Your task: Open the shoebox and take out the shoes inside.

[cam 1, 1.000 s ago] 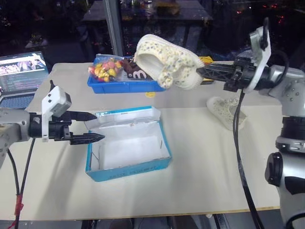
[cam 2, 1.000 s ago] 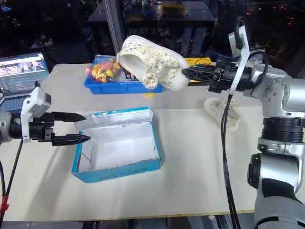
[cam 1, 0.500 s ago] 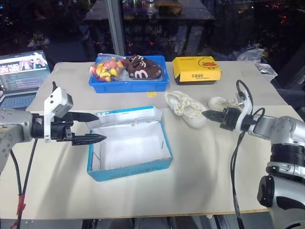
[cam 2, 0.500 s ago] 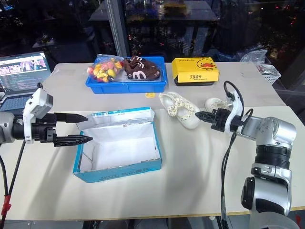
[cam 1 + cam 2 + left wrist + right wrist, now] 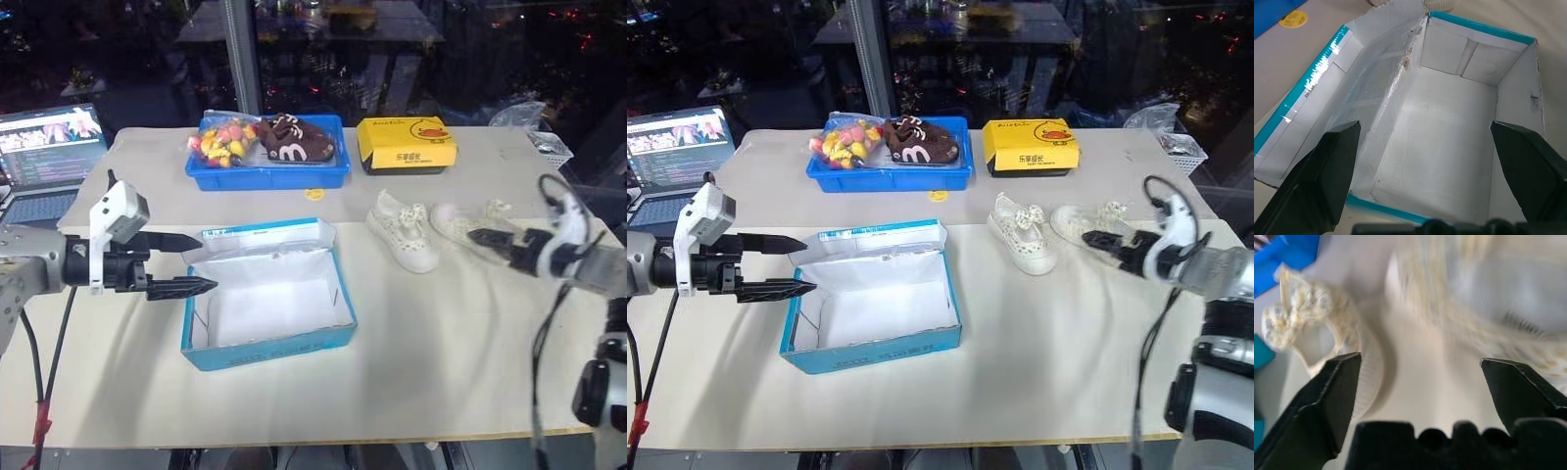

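shoebox (image 5: 266,296) blue, open (white inside) | shoes (image 5: 404,229) cream, seemingly lacy

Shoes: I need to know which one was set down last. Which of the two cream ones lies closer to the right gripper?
The outer cream shoe, right by the right gripper. The other shoe lies farther off, toward the shoebox.

blue tray (image 5: 266,178) — candy, brown shoe; yellow duck box (image 5: 406,144) beside it; laptop (image 5: 49,147) far left.
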Available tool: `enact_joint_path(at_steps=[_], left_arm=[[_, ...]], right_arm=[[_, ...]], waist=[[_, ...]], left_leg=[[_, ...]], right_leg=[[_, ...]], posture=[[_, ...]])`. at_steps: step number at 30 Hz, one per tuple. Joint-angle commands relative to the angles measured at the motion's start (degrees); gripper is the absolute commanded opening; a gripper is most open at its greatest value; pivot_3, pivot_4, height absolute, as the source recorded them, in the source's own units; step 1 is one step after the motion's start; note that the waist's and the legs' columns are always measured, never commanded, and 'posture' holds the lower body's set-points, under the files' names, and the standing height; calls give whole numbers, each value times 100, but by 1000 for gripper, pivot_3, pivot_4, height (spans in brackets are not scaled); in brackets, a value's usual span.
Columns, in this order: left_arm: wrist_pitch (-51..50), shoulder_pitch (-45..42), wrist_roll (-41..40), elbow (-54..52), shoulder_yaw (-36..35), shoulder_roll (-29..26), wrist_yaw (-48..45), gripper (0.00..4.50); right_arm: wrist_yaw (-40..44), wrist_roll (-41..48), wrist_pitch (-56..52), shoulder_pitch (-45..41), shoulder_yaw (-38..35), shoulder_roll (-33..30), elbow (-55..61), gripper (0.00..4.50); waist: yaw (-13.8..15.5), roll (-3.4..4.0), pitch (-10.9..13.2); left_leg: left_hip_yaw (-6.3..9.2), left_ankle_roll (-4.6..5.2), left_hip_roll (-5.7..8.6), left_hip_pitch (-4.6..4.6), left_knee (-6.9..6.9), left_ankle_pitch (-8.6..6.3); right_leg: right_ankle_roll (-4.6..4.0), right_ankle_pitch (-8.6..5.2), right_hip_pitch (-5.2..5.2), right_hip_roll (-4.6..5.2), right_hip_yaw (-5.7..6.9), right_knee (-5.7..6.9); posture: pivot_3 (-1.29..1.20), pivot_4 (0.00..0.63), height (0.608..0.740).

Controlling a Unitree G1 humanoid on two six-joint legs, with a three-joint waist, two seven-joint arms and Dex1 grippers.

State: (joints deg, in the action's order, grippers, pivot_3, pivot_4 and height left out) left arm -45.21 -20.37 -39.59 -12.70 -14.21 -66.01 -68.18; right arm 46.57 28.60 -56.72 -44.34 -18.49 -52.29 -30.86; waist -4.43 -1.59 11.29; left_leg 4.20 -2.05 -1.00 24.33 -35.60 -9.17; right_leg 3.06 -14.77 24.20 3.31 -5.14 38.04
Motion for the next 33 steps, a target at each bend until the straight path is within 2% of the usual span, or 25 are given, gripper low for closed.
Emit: enact_joint_path(at_steps=[1, 4, 6, 10, 14, 16, 19, 24, 29, 33], left_arm=[[-153, 157, -194, 14, -678, -24, 122, 4500], [-178, 364, -327, 392, -1461, 262, 414, 4500], [191, 620, -103, 573, -1852, 414, 521, 4500], [639, 1048, 89, 720, -2623, 966, 1111, 4500], [1504, 1744, 453, 308, -3241, 2218, 2166, 4500], [1765, 2158, 660, 35, -3264, 2795, 2630, 4500], [2524, 2791, 1239, 92, -3158, 3489, 3088, 4500], [3252, 3466, 1541, -171, -2646, 4363, 3407, 4500], [3840, 3614, 1865, -152, -2001, 5340, 4050, 4500], [4237, 3546, 2258, 183, -1591, 5585, 4422, 4500]], right_arm=[[1299, 854, 101, 430, 79, -157, 2007, 4481], [1812, 871, 862, 1257, 261, -215, 3735, 4481], [2039, 733, 1139, 1679, 372, -398, 4145, 4481], [1934, 199, 1875, 2306, 485, -440, 4130, 4481], [969, 66, 2138, 2593, 71, 279, 3466, 4481], [384, 317, 2345, 2716, -521, 901, 3155, 4481], [-859, 187, 3006, 2947, -1100, 1930, 3199, 4481], [-1657, -142, 3632, 3727, -875, 2939, 3880, 4481], [-1960, -732, 4322, 4252, -458, 3318, 3853, 4481], [-2019, -899, 4740, 4293, -490, 3226, 3418, 4481]], waist=[[-74, 1, 0], [-114, 2, 0], [-105, 1, 0], [-2, -6, -5], [57, -22, -15], [89, -38, -26], [121, -50, -33], [169, -53, -43], [188, -48, -53], [186, -60, -69]], left_leg=[[-2, 3, -3, -6, 4, -1], [-1, 4, -10, -13, 6, -2], [-1, 4, -13, -14, 3, -3], [-3, 3, -1, -9, -14, -3], [-17, 2, -1, -13, -27, -3], [-17, 2, -2, -15, -26, -3], [-17, 1, 2, -15, -28, -4], [-23, 1, 0, -19, -26, -3], [-34, -1, -1, -73, -27, -4], [-53, -2, -4, -97, -28, -5]], right_leg=[[0, -1, -4, -3, -4, 2], [2, -2, -8, -10, -5, 5], [7, -5, -8, -11, -3, 6], [10, -3, -15, 6, -3, 1], [8, 13, -24, 10, -15, -6], [-14, 30, -29, 10, -15, -12], [-17, 34, -31, 10, -23, -6], [-17, 35, -29, 7, -27, -6], [21, 18, -100, 9, -32, -37], [-13, 7, -122, 10, -44, -58]], posture=[[0, 150, 740], [0, 150, 740], [0, 150, 740], [0, 150, 740], [0, 150, 740], [0, 150, 740], [0, 150, 740], [0, 150, 740], [0, 150, 740], [0, 150, 740]])
